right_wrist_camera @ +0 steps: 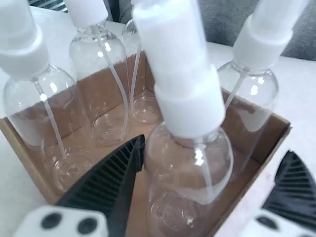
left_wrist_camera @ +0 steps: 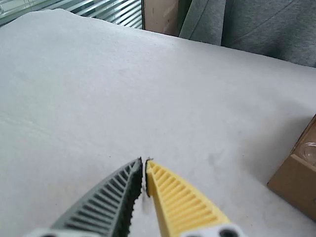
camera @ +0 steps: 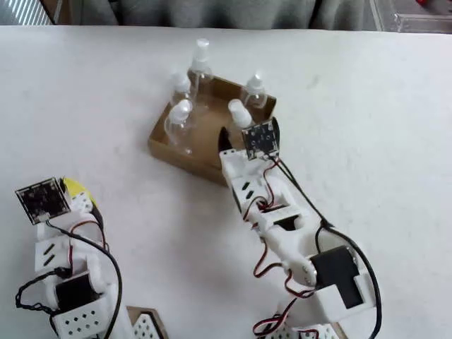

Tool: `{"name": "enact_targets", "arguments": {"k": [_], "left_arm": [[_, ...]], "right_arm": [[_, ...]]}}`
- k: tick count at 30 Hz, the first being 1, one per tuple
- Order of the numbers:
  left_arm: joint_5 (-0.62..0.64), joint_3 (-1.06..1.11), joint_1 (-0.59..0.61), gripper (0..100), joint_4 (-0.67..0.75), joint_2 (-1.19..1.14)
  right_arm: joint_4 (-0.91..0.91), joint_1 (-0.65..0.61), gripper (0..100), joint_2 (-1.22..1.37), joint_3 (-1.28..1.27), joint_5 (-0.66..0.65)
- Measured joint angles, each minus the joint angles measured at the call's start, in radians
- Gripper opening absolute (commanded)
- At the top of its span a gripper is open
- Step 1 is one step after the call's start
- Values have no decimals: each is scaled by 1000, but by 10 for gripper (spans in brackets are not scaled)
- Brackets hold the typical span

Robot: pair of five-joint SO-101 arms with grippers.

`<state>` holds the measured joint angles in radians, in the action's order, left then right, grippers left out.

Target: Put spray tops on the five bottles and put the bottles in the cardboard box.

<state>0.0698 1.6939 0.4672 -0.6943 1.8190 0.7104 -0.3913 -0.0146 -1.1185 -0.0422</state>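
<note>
From above, the cardboard box point(camera: 161, 145) sits on the white table point(camera: 367, 99). Five clear bottles point(camera: 179, 121) stand upright inside it, each with a white spray top point(camera: 202, 48) on. The right gripper point(camera: 250, 128) is at the box's near edge, but the small board on its wrist covers most of it there, so the spread of its fingers is hard to judge from that view. The right wrist view is clearer. Its two black fingers point(right_wrist_camera: 111, 182) stand apart on either side of the nearest bottle point(right_wrist_camera: 190, 163), so the gripper is open around the bottle, not clamped on it. One tip is just beside the bottle's clear side, and whether it touches cannot be told; the other is well clear. In that view several spray tops are cut off by the frame edge, and one bottle at the back is partly hidden behind the others. The left gripper point(left_wrist_camera: 144, 168) is well apart from the box, over the table's near left part. Its own wrist view shows the grey and yellow fingers closed tip to tip with nothing between them. A corner of the box is cut off at that view's edge, with a sliver of a bottle too small to make out.
</note>
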Motion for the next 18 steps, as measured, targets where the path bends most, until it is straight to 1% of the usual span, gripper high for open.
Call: {"name": "enact_targets", "arguments": {"k": [2, 13, 18], "left_arm": [[0, 0, 0, 20, 0, 0], [0, 0, 0, 20, 0, 0], [0, 0, 0, 20, 0, 0]], "right_arm": [[0, -8, 358, -17, 0, 17], [0, -15, 358, -51, 0, 20], [0, -14, 358, -147, -18, 26]]}}
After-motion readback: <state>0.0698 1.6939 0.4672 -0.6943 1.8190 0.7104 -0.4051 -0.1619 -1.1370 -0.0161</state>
